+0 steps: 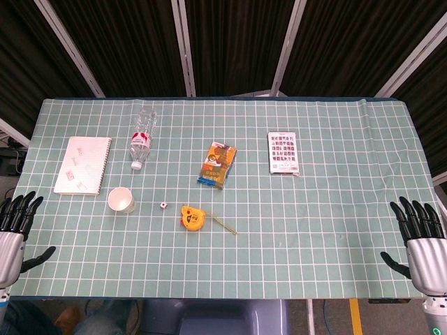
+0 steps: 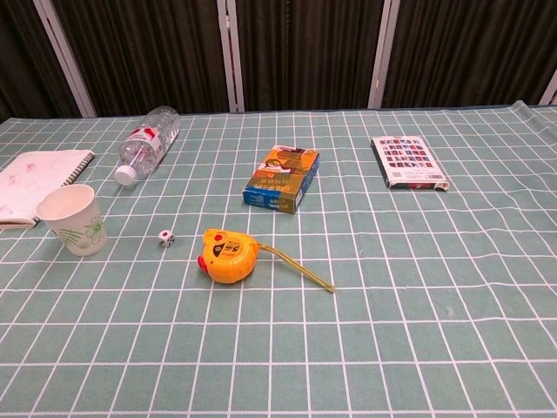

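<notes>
Between paper cup (image 2: 73, 220) and tape measure (image 2: 226, 255) lies a die (image 2: 164, 238).

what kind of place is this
Likely a robot lab test bench: a table under a green grid mat, dark curtains on metal frames behind, and unrelated props laid out, such as a tape measure and a die.

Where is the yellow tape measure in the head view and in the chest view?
Head view: the yellow tape measure lies on the table slightly left of centre, toward the near edge, its tape pulled out to the right.
Chest view: it lies left of centre, in the middle of the picture.
Shared landmark: the small white die lies just to its left in both.
</notes>
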`<state>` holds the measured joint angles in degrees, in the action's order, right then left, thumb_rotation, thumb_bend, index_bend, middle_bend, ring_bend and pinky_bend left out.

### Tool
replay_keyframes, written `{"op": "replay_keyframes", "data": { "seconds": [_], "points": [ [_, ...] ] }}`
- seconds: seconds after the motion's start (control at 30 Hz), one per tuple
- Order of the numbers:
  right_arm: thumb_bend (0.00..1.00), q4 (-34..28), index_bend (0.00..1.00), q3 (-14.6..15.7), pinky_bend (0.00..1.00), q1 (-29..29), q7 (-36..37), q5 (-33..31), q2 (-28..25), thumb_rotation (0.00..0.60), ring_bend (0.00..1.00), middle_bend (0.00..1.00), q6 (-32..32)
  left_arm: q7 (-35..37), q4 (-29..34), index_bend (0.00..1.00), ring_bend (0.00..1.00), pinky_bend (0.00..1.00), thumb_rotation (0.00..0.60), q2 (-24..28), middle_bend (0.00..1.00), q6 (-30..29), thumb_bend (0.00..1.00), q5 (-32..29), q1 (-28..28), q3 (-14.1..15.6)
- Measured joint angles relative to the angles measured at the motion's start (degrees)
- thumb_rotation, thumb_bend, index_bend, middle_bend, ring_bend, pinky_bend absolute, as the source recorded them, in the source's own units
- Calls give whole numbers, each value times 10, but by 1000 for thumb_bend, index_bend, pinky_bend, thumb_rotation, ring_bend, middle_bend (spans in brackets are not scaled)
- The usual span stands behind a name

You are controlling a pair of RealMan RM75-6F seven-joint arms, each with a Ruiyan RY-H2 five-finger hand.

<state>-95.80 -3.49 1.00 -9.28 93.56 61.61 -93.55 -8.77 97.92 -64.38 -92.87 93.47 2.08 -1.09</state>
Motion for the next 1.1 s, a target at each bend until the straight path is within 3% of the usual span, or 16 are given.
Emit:
{"op": "replay_keyframes", "data": {
  "seconds": [0.3,0.43,0.63,0.77,0.93,1.1],
  "points": [
    [0,-12,0,-5,0,1,9,-8,-3,600,0,0,1,-2,-2,0,0,0,600,-4,0,25,0,-8,11,-2],
    [0,-12,0,-11,0,6,22,-18,-6,600,0,0,10,-41,-5,0,0,0,600,-13,0,63,0,-8,38,-10],
    [0,-11,0,-23,0,16,42,-58,-11,600,0,0,37,-186,-18,0,0,0,600,-46,0,182,0,-24,115,-29],
    [0,-10,0,-35,0,21,43,-77,-12,600,0,0,43,-320,-42,0,0,0,600,-86,0,242,0,-42,164,-42],
    [0,-7,0,-38,0,23,41,-88,-9,600,0,0,46,-465,-88,0,0,0,600,-146,0,298,0,-66,214,-47],
    [0,-1,0,-42,0,24,40,-104,-7,600,0,0,53,-534,-151,0,0,0,600,-200,0,329,0,-79,249,-44]
  ]
}}
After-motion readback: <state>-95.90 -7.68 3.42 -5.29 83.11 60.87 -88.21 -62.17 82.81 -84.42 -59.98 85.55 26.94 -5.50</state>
